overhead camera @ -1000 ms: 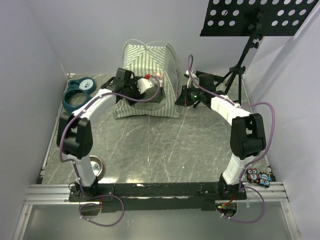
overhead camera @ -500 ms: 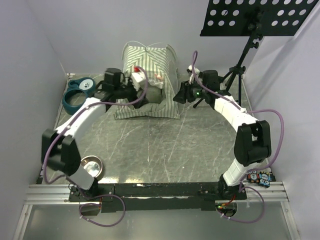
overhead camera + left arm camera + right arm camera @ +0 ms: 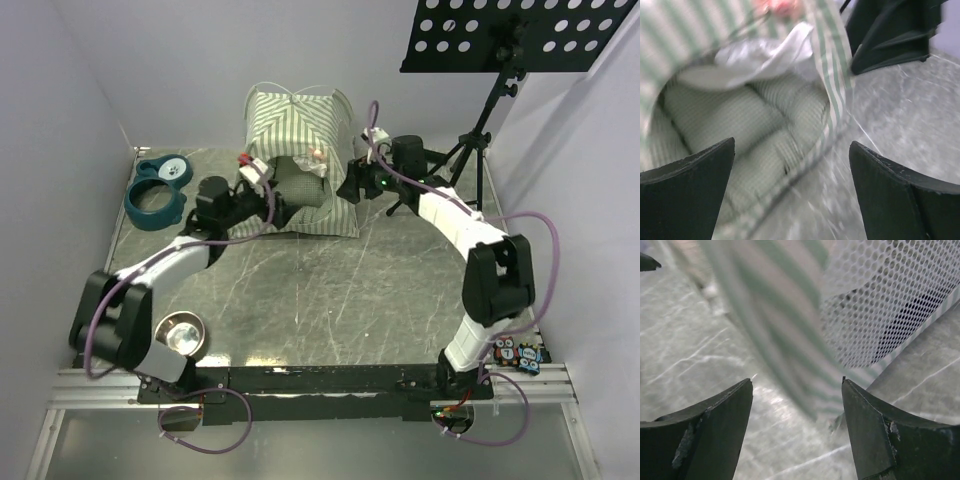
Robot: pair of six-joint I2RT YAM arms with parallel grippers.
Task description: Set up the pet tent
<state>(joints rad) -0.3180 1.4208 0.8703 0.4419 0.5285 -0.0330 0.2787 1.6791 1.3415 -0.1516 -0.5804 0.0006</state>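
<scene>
From above: the pet tent (image 3: 300,120) stands at the back of the table (image 3: 330,290). Left wrist: left gripper (image 3: 791,145) spread wide, empty, cushion (image 3: 740,120) ahead. Right wrist: right gripper (image 3: 797,382) parted, holding nothing. A finger snagging that mesh (image 3: 880,305) could topple it!

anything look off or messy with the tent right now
Mostly fine: the tent stands upright. One oddity: a white flap droops crumpled across the top of its opening, over the cushion inside. Nothing spilled or broken shows.
</scene>
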